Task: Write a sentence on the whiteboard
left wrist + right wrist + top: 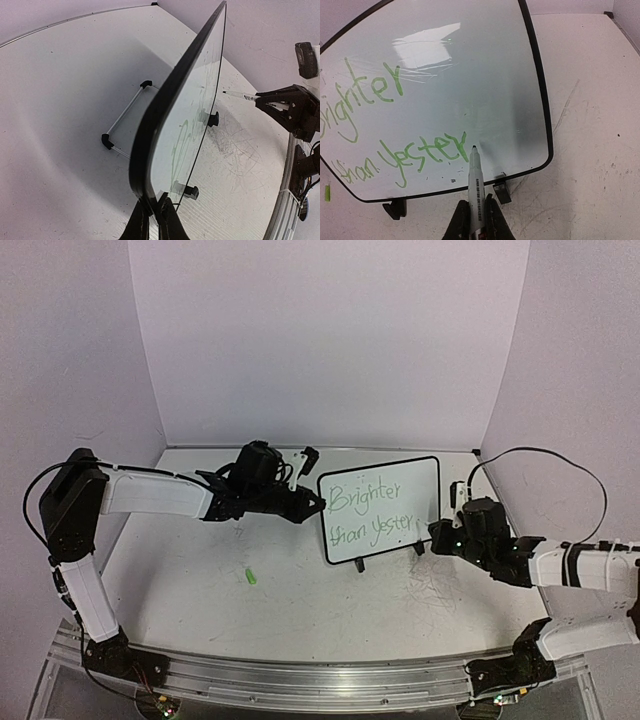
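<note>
Right claw (474, 212) gripping marker (475, 175), tip at whiteboard (490, 75)

Left arm (150, 492): upper link upright from the base, forearm stretched level toward table centre. Left gripper (316, 505): jaws closed on the left edge of the whiteboard (412, 480). Right arm (585, 566): elbow folded low, forearm reaching inward to the left. Right gripper (440, 531): fingers (492, 220) clamped on the marker (474, 177), its tip pointing forward past the fingertips.
</note>
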Controlling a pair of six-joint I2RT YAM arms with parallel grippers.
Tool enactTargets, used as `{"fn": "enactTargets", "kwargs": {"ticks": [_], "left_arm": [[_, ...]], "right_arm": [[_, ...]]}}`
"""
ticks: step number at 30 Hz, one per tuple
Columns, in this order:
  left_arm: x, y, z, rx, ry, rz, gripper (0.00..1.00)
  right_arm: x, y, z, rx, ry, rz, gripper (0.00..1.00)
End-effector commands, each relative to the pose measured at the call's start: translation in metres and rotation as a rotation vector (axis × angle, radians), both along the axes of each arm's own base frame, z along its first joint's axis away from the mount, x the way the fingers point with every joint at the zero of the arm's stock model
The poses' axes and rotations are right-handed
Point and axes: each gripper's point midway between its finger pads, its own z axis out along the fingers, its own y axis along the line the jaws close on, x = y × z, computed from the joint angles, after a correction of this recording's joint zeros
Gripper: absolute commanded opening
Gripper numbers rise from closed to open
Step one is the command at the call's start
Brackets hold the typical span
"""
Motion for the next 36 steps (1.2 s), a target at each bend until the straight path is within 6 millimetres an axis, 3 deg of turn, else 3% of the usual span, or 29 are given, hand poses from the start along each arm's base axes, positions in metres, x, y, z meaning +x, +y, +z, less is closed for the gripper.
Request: {"fn": "enactTargets", "kwargs": {"ticks": [1,18,26,36], "left_arm": [[0.011,0.010,0.024,0.000,-0.090,0.047,0.00],[0.010,0.009,0.024,0.003,-0.094,0.043,0.00],[0.010,0.008,0.023,0.005,-0.094,0.043,0.00],[0.009,0.007,0.024,0.003,-0.096,0.040,0.00]], "right_arm": [[0.010,0.006,0.011,0.020,-0.041,0.001,0.00],[0.024,0.001,0.012,0.009,-0.080,-0.064,0.00],[0.025,0.010,0.017,0.013,-0.106,-0.011,0.00],[0.016,0.016,0.000,0.040,-0.023,0.018,0.00]]}}
